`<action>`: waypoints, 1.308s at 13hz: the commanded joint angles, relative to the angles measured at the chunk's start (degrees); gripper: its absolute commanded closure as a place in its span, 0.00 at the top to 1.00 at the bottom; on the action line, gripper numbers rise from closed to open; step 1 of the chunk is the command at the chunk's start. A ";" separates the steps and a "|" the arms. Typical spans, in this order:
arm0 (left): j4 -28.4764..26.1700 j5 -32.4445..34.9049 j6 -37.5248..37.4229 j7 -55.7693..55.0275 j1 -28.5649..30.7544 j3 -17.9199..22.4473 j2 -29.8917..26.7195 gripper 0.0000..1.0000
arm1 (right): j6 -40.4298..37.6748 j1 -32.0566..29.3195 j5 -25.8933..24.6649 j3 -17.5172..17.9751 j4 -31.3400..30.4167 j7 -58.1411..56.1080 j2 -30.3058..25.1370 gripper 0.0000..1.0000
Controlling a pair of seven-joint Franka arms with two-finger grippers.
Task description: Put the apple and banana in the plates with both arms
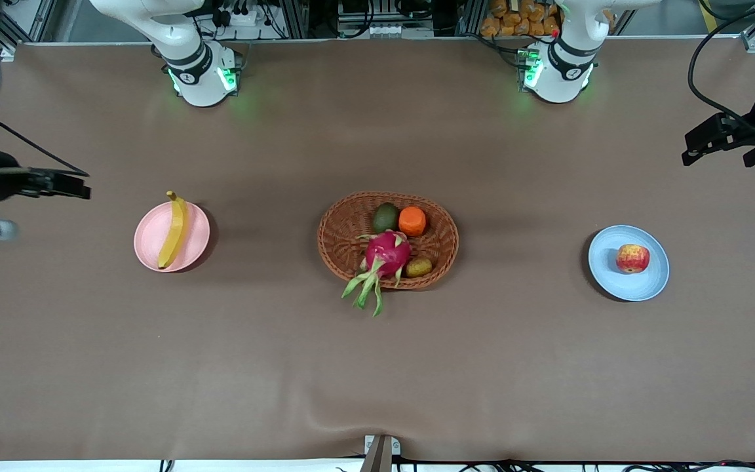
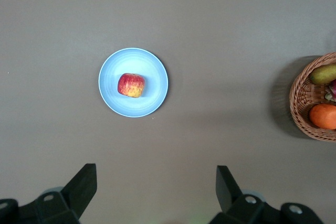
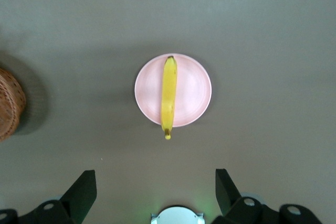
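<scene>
The red apple (image 1: 632, 257) lies in the light blue plate (image 1: 651, 282) toward the left arm's end of the table; both show in the left wrist view, the apple (image 2: 131, 85) and the plate (image 2: 155, 95). The banana (image 1: 174, 230) lies across the pale pink plate (image 1: 195, 226) toward the right arm's end, its stem tip past the rim; the right wrist view shows the banana (image 3: 168, 96) and the plate (image 3: 194, 93). My left gripper (image 2: 156, 182) is open and empty, high above the table. My right gripper (image 3: 156, 184) is open and empty, also high above the table.
An oval brown wicker basket (image 1: 341, 239) at the table's middle holds a magenta dragon fruit (image 1: 387, 254), an orange fruit (image 1: 412, 221) and two greenish fruits. The basket's edge shows in both wrist views (image 2: 302, 103) (image 3: 10, 106).
</scene>
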 commanded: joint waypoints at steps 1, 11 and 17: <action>0.30 -0.30 -0.10 -0.79 -0.35 -0.06 -0.10 1.00 | -1.26 -0.67 -1.59 0.93 6.84 -0.68 1.86 1.00; 0.39 -0.30 -0.10 -0.78 -0.44 -0.06 0.69 1.00 | -1.53 0.30 -4.05 1.63 6.25 -2.17 -2.27 1.00; 1.89 -0.30 -0.10 -0.87 -0.53 -0.06 1.22 1.00 | 5.94 -1.19 -4.05 2.60 -6.66 -2.26 -11.32 1.00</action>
